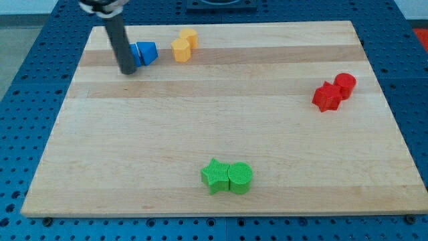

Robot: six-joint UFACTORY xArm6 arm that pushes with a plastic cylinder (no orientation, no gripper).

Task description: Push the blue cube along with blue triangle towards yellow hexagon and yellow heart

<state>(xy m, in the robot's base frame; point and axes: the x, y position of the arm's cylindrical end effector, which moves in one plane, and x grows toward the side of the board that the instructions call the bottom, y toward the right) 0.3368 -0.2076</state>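
Observation:
My tip rests on the wooden board at the view's upper left. It touches the left side of a blue block, mostly hidden behind the rod. A blue triangle sits just right of it, touching it. Two yellow blocks lie a short way to the right: the yellow hexagon nearer the blue pair and the yellow heart just above and right of it. A small gap separates the blue triangle from the yellow hexagon.
A red star and red cylinder sit together at the view's right. A green star and green cylinder sit together near the board's bottom edge.

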